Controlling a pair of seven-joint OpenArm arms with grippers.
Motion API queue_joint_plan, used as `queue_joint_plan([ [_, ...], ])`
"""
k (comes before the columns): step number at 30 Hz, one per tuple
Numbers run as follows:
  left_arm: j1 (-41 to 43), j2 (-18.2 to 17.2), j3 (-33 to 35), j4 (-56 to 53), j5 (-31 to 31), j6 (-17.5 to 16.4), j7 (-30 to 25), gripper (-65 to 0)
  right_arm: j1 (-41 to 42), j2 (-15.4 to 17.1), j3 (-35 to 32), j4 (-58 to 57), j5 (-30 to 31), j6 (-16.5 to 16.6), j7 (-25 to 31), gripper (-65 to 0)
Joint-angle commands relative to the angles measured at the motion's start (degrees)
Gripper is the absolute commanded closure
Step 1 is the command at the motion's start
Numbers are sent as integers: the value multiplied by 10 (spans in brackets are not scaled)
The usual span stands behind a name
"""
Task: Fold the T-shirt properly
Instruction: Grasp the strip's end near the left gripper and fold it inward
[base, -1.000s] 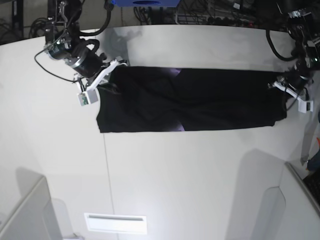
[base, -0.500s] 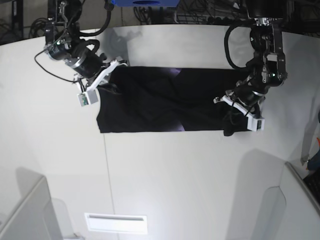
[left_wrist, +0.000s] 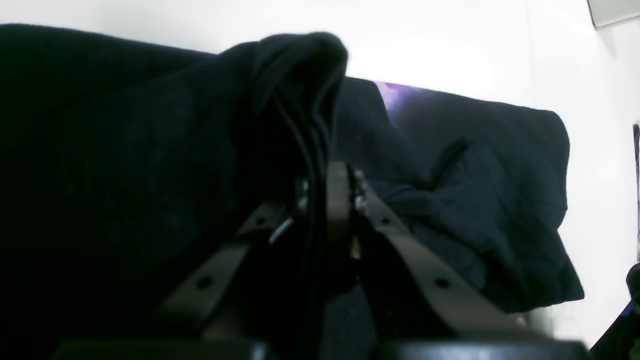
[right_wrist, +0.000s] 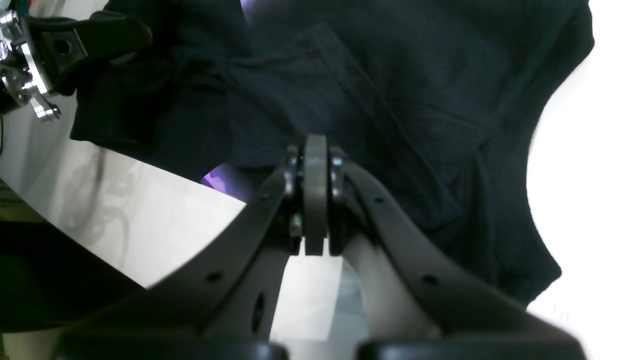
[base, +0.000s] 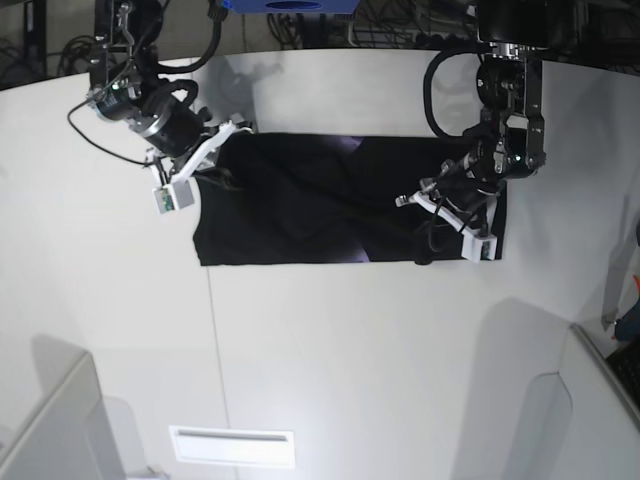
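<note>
The black T-shirt (base: 320, 215) lies stretched across the white table (base: 350, 350), with a little purple print (left_wrist: 395, 95) showing at a fold. My left gripper (base: 437, 228) hovers over the shirt's right part. In the left wrist view my left gripper (left_wrist: 325, 200) is shut on a bunched fold of the T-shirt (left_wrist: 300, 65), which drapes over the fingers. My right gripper (base: 218, 172) sits at the shirt's upper left corner. In the right wrist view my right gripper (right_wrist: 315, 165) is shut, tips hovering above the T-shirt (right_wrist: 400, 100); no cloth shows between the pads.
Grey bins stand at the front left (base: 50, 430) and front right (base: 600, 400) corners. A white slotted plate (base: 232, 447) lies near the front edge. Cables and a blue object (base: 290, 5) sit behind the table.
My left gripper has carried the shirt's right end leftward from the far right edge, folding that end over the body. The right arm has stayed in place.
</note>
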Motion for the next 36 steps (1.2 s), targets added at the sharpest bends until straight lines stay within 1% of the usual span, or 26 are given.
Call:
queue_joint_plan([
  [1, -6, -3, -2, 9, -9, -4, -9, 0, 4, 3, 1, 12, 7, 3, 11, 0],
  [10, -6, -2, -1, 9, -9, -4, -8, 0, 6, 3, -1, 12, 7, 3, 11, 0],
  [14, -14, -1, -2, 9, -9, -4, 30, 0, 6, 3, -1, 11, 7, 3, 11, 0],
  [17, -21, 8, -7, 8, -9, -4, 39, 0, 6, 3, -1, 11, 7, 3, 11, 0],
  [36, -23, 11, -3, 8, -9, -4, 39, 0, 6, 3, -1, 11, 7, 3, 11, 0],
])
